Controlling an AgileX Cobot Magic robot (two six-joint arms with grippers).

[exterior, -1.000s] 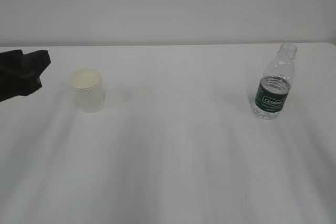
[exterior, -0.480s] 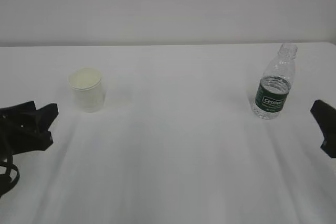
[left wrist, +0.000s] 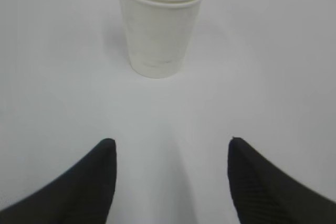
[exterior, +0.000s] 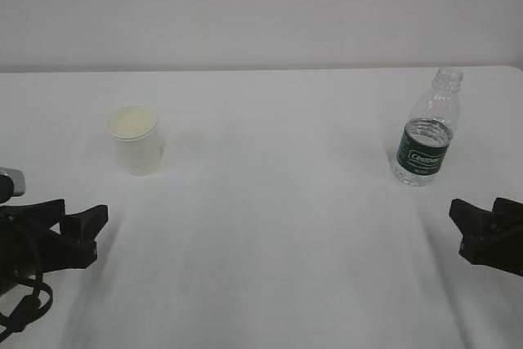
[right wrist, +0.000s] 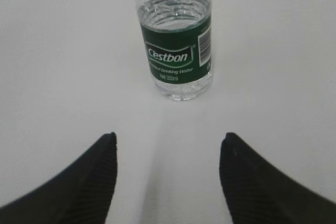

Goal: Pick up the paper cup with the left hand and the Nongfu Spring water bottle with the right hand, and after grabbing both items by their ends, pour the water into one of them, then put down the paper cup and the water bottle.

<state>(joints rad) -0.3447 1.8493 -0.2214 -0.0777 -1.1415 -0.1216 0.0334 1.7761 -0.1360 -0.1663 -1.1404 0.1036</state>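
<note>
Both arms have swung in low over the desk [exterior: 270, 226]: left pincer [left wrist: 170, 182] spread facing the paper cup [left wrist: 160, 24], right pincer [right wrist: 168, 177] spread facing the Cestbon bottle [right wrist: 176, 40]; grasps come next.

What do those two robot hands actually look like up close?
Both are matte black. The left gripper and the right gripper each end in two blunt fingers with finely ribbed inner faces. In the exterior view, a looped black cable and a small grey part hang by the left one.

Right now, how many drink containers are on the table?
2: the paper cup stands at the left, the water bottle at the right, both upright and far apart.
</note>
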